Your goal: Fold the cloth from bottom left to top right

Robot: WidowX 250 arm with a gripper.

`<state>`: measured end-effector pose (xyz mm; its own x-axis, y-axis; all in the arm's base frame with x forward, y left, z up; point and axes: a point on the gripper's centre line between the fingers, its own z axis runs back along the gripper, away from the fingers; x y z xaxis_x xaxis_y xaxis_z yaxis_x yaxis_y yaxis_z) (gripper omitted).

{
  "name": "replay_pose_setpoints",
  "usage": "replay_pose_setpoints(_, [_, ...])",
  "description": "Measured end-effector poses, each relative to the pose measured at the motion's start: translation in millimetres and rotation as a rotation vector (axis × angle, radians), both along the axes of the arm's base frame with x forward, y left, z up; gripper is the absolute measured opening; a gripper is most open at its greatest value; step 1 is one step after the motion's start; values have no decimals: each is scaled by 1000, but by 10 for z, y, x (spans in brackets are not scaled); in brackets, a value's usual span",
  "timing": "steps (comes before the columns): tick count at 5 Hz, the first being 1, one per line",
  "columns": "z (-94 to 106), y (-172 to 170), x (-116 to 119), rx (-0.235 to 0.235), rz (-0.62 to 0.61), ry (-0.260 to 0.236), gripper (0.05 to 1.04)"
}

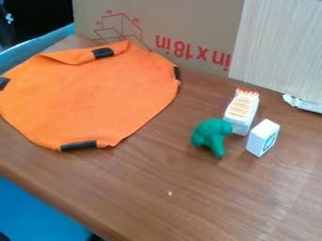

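The orange cloth (pixel 94 99) lies spread out on the left part of the wooden table, with black strips at several places along its edge. Its top edge is slightly folded over near the cardboard, and the rest lies mostly flat. At the bottom, a black strip sits on the edge closest to the table's front.
On the wooden table (pixel 170 212), a green toy figure (pixel 211 134) stands right of the cloth, beside a white block with orange-brown stripes (pixel 241 112) and a small white box (pixel 263 137). A cardboard panel (pixel 189 28) and a pale wood-grain board (pixel 280 47) stand behind.
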<state>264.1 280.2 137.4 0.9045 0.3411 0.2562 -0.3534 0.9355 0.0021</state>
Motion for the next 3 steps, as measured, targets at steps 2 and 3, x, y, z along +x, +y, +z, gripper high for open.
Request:
replay_pose_setpoints(2, [-301, 214, -24, 59, 57, 67, 1000])
replay_pose_setpoints(3, [-479, 353, 5, 67, 79, 101, 1000])
